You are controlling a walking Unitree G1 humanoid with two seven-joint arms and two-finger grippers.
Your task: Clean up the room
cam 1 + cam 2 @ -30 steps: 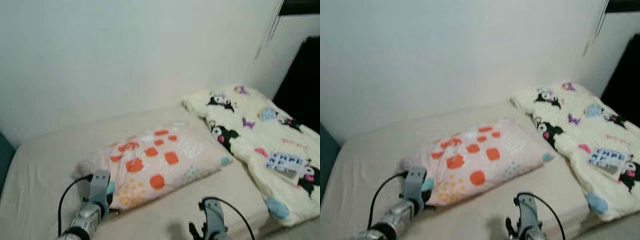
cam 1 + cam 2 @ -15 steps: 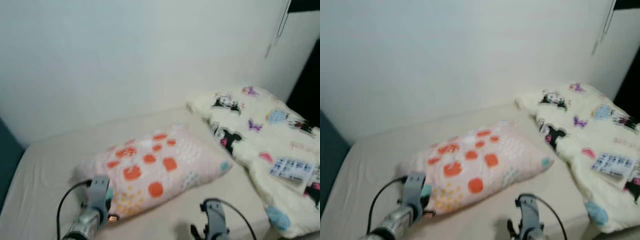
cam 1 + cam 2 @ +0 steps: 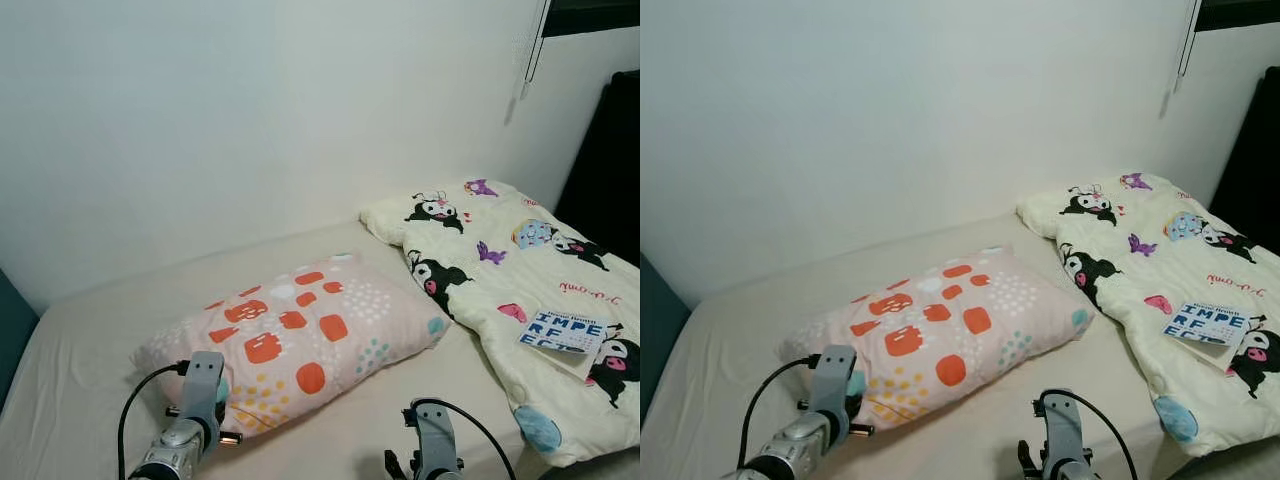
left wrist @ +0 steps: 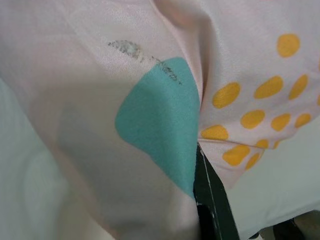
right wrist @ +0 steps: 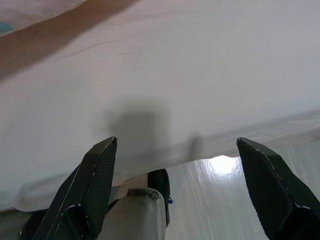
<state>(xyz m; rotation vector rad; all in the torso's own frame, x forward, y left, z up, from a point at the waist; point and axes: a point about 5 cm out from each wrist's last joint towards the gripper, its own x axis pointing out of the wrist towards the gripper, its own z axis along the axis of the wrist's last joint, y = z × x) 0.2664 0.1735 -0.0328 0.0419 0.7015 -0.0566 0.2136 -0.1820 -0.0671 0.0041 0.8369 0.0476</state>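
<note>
Smooth beige mattress [image 3: 90,340], plump dotted pillow [image 3: 300,335] pinched by left gripper [image 4: 200,165]

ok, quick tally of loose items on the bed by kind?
Pillow: 1, the pink spotted pillow, its near corner gripped by the left gripper
Blanket: 1, the cream cartoon-print blanket
Book: 1, the book lying on the blanket
Total: 3

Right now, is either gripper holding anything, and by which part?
The left gripper is shut on the pillow, pinching the fabric at its near left corner. The right gripper is open over the bed sheet, holding nothing.
</note>
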